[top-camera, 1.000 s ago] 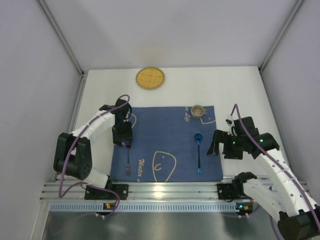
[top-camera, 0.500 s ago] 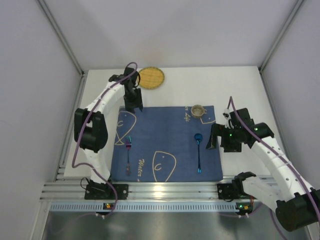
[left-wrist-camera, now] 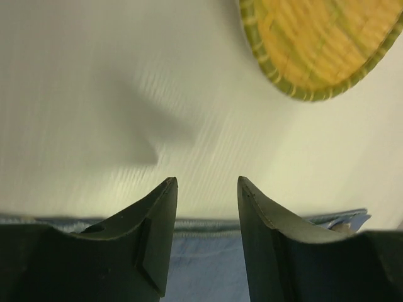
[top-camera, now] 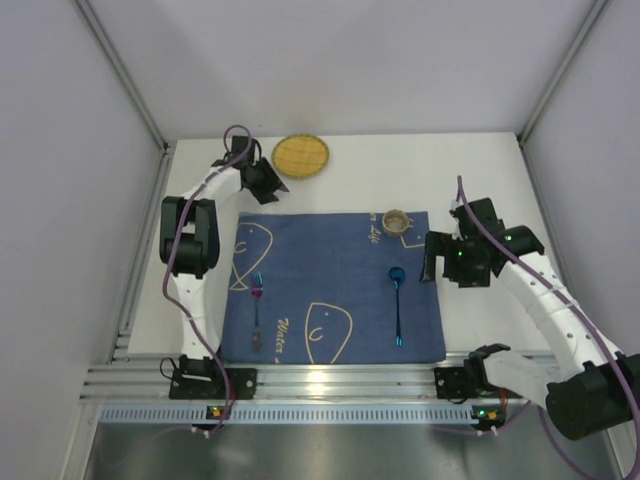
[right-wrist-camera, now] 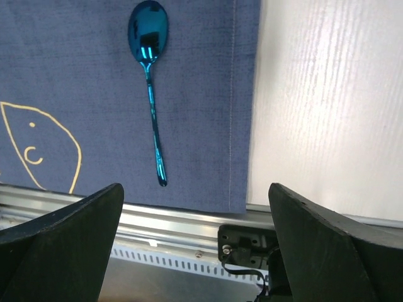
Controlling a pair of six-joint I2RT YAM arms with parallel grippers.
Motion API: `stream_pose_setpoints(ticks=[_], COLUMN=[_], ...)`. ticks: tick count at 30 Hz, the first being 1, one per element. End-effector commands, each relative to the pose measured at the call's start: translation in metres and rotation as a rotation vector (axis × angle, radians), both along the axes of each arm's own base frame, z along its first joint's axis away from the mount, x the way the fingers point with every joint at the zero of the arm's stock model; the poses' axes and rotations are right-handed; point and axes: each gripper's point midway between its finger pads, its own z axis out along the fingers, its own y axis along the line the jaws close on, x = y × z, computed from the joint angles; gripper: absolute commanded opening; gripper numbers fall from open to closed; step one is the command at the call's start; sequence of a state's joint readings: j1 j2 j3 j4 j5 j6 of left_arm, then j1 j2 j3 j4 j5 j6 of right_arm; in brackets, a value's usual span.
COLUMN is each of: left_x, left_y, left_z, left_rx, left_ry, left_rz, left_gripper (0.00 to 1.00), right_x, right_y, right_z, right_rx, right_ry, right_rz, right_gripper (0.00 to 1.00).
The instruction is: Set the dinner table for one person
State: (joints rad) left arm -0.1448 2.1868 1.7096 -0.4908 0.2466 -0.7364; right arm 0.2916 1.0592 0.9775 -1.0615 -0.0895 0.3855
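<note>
The left gripper [left-wrist-camera: 206, 184] has its two dark fingers [left-wrist-camera: 157, 233] partly apart with nothing between them. In its wrist view only bare white shows in the gap, and the hem of the dark blue placemat [top-camera: 340, 270] runs just under the fingertips. It hangs over the far left part of the dinner table [top-camera: 480, 180], between the placemat's far left corner and a round yellow woven mat [top-camera: 300, 156] with a green rim. The woven mat lies close to the table's far edge, near the gripper but apart from it. The right gripper [right-wrist-camera: 195, 186] is spread wide and empty, over the placemat's right edge on the table's right side. Between its fingers the wrist view shows a shiny blue spoon [right-wrist-camera: 152, 107] lying flat on the cloth, bowl toward the far edge and handle toward the near edge, just inside the placemat's right hem. A small metal cup [top-camera: 397, 220] stands upright at the placemat's far right corner, beyond the spoon's bowl. A purple fork [top-camera: 256, 312] lies lengthwise along the placemat's left side, well apart from both grippers. The placemat, marked with pale line drawings, covers the middle of the white table and reaches almost to its near edge, where an aluminium rail [top-camera: 330, 380] carries the two arm bases. The table fills the floor between the pale walls.
</note>
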Motion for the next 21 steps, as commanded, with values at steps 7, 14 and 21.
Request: stream_pose_setpoints(ticks=[7,14,21], left_x=[0.081,0.1,0.113], left_y=[0.008,0.02,0.036], left_z=[0.018,-0.003,-0.021], left_rx=[-0.149,-0.26,-0.295], left_ry=[-0.216,-0.237,-0.236], left_rz=[0.129,0.199,0.25], left_gripper=[0.49,0.49,0.49], right_x=[0.022,0.038,0.055], right_y=[-0.013,-0.01,-0.005], right_z=[0.006,0.003,0.0], right_rx=[-0.075,-0.073,-0.074], right_ry=[-0.001,0.024,0.043], right_rz=[-0.072,-0.1,-0.105], right_gripper=[0.99,0.99,0.99])
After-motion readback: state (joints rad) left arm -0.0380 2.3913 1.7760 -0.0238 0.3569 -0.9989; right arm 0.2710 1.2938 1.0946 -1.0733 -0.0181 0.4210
